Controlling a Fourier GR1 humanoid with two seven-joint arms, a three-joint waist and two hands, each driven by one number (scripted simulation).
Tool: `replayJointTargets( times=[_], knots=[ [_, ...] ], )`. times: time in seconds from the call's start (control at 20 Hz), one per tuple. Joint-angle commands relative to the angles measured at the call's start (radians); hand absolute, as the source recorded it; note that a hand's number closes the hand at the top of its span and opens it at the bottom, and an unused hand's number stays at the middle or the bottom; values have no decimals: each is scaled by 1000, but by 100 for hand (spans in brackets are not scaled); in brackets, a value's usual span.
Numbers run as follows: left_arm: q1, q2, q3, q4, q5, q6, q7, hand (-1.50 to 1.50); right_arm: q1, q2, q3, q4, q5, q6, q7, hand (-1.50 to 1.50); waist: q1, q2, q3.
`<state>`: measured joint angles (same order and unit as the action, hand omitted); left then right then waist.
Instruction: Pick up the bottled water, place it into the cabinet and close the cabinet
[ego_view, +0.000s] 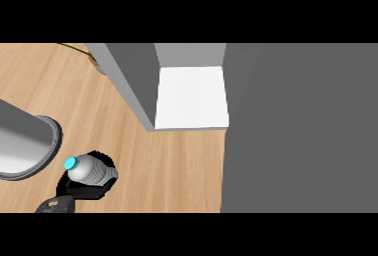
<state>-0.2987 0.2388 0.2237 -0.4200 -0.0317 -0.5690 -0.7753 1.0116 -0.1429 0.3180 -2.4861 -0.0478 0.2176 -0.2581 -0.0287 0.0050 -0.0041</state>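
The bottled water is clear and ribbed with a cyan cap, seen from above at the lower left over the wooden counter. My left hand comes in from the bottom edge and is curled round the bottle's body, hiding its lower part. The cabinet stands up and to the right of the bottle, with its white inner shelf exposed. Its grey door stands open along the shelf's right side. My right hand does not show.
A large grey metal cylinder with a flared rim lies at the left edge, close to the bottle. A wide dark grey panel fills the right side. A small brown object with a green stem sits behind the cabinet's left wall.
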Motion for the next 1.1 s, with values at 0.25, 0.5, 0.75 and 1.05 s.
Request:
replayJointTargets(
  times=[0.25,0.5,0.75,1.05],
  knots=[
    [-16,-72,13,21,45,-31,-136,150,17,-32,-53,-64,-51,8,18,-150,8,-3,2],
    [30,-232,53,-41,112,273,-206,150,31,-17,-6,-77,-26,-5,18,-150,15,-8,3],
    [-14,-236,-63,-71,252,290,-141,150,73,-33,-22,-38,-19,22,-43,-150,4,-13,4],
    [-53,-238,-239,-185,441,380,1,150,12,-22,-13,-51,-53,5,26,-150,19,-13,5]
  ],
)
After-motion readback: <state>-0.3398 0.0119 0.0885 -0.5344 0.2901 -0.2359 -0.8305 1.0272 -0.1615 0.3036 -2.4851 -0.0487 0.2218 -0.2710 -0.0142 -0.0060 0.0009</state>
